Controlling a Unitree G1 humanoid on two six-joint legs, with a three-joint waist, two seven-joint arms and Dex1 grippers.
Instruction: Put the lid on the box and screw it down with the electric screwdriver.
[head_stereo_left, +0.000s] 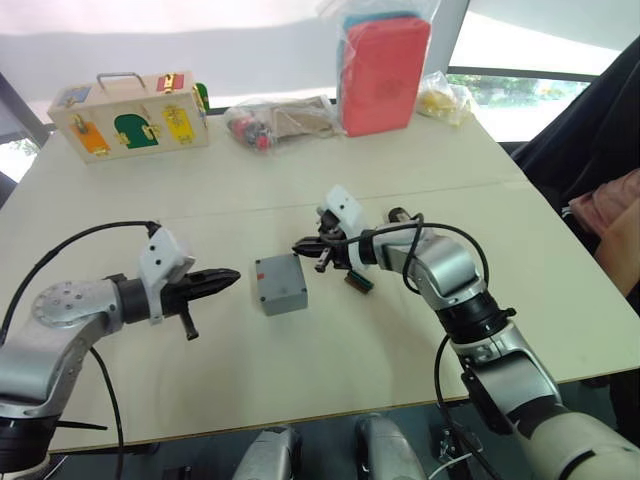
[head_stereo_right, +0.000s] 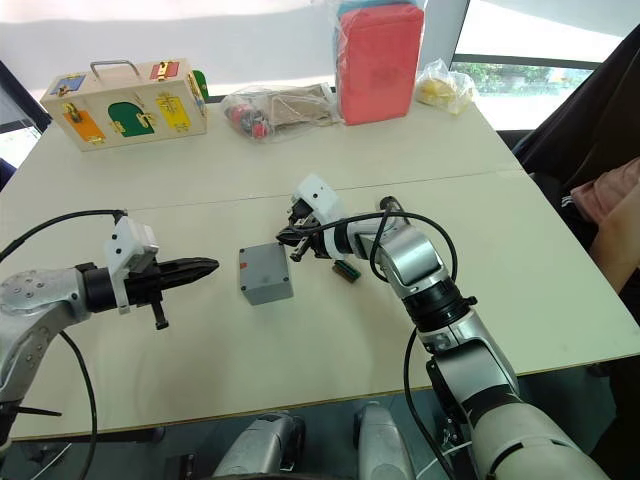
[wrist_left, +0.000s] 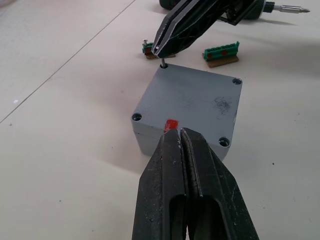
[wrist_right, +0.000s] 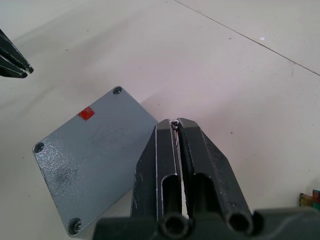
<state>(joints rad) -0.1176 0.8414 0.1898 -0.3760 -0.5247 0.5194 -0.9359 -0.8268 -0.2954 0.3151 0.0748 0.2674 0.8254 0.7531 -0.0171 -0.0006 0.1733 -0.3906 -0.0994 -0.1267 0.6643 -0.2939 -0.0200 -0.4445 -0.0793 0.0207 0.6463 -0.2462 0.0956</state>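
The left gripper (head_stereo_left: 222, 279) hovers empty, fingers pressed together, just beside the box (head_stereo_left: 281, 284), tips pointing at its red-marked side. The lid (wrist_left: 192, 101) already sits on the box. At the far corner the right gripper (wrist_left: 162, 49), pinched on a small screw (wrist_left: 163, 64), holds it upright over the corner hole. The electric screwdriver (wrist_left: 272, 7) lies beyond, untouched

- Both arms are silver-grey metal with rounded, jointed segments.
- The left arm (head_stereo_left: 60, 320) has a round end plate dotted with small screws.
- A white boxy camera housing (head_stereo_left: 163, 262) sits on each wrist.
- Thin black cables loop from the arms to the wrists.
- The left hand (head_stereo_left: 228, 277) and the right hand (head_stereo_left: 303, 247) each have two tapering black fingers (wrist_left: 200, 185) with hollow slots.
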